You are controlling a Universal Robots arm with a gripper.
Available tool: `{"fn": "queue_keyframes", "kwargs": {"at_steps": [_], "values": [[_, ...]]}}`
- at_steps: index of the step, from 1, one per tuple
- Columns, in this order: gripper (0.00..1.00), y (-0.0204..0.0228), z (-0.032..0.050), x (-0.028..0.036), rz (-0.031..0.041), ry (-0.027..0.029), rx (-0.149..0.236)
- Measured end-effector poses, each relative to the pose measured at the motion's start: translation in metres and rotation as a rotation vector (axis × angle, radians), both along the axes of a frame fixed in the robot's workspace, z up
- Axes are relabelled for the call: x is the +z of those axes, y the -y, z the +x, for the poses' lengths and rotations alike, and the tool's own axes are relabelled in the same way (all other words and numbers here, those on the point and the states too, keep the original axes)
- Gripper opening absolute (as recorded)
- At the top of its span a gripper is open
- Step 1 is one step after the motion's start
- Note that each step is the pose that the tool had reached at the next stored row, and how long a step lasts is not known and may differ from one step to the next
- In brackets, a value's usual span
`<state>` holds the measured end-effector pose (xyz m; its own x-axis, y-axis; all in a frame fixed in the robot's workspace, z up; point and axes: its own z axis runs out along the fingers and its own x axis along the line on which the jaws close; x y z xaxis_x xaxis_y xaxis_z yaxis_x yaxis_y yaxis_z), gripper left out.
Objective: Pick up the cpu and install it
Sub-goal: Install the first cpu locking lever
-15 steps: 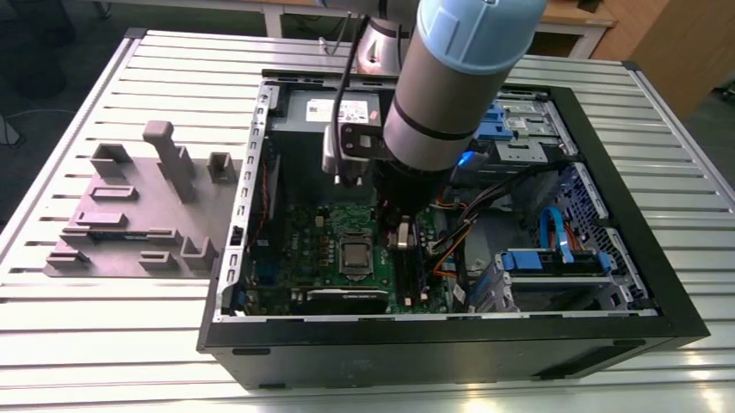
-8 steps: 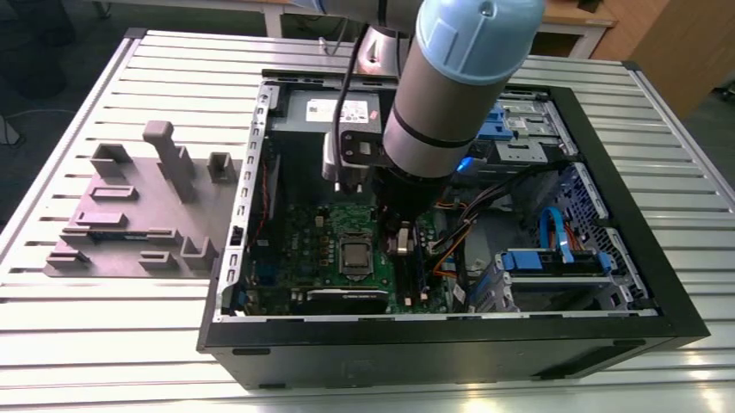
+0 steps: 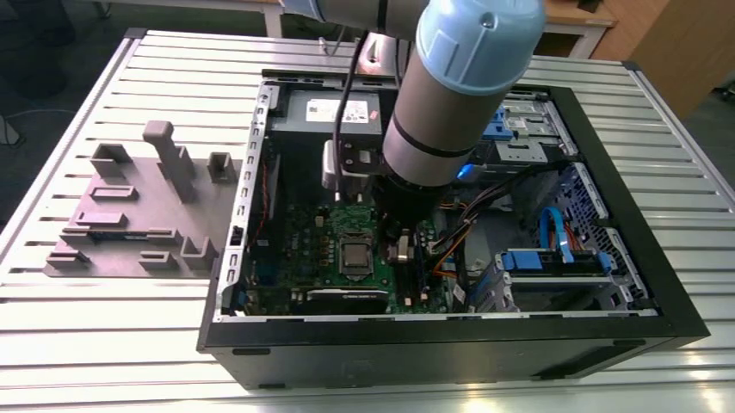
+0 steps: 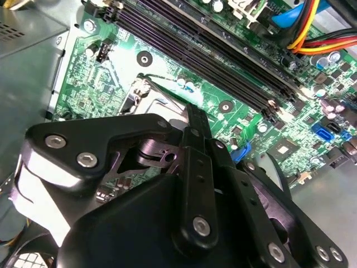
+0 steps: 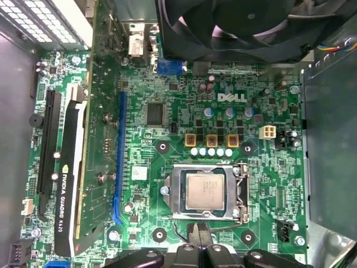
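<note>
The cpu (image 5: 205, 191) is a small silvery square lying flat in the motherboard socket, with the metal socket frame (image 5: 177, 192) around it. In the exterior view the cpu (image 3: 354, 255) sits near the middle of the green board, inside the open case (image 3: 643, 284). My gripper (image 5: 199, 230) hangs just beside the socket's edge, its two thin fingertips pressed together with nothing between them. It does not touch the chip. In the second wrist view the gripper (image 4: 192, 111) points at the socket corner, and its black body hides most of the socket.
A graphics card (image 5: 70, 184) stands along one side of the board and a black fan (image 5: 240, 25) sits close to the socket. Memory slots (image 4: 212, 50) and coloured cables (image 4: 312, 33) run nearby. A grey fixture block (image 3: 138, 206) lies outside the case at the exterior view's left.
</note>
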<state>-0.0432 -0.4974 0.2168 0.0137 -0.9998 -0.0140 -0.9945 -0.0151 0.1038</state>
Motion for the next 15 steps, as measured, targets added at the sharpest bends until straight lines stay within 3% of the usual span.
{"fn": "queue_keyframes", "kwargs": {"at_steps": [9,15], "values": [[0.11,0.0014,0.0000,-0.0078,-0.0003,-0.0001,0.008],[0.11,0.0054,0.0001,-0.0113,0.0000,-0.0001,0.012]]}}
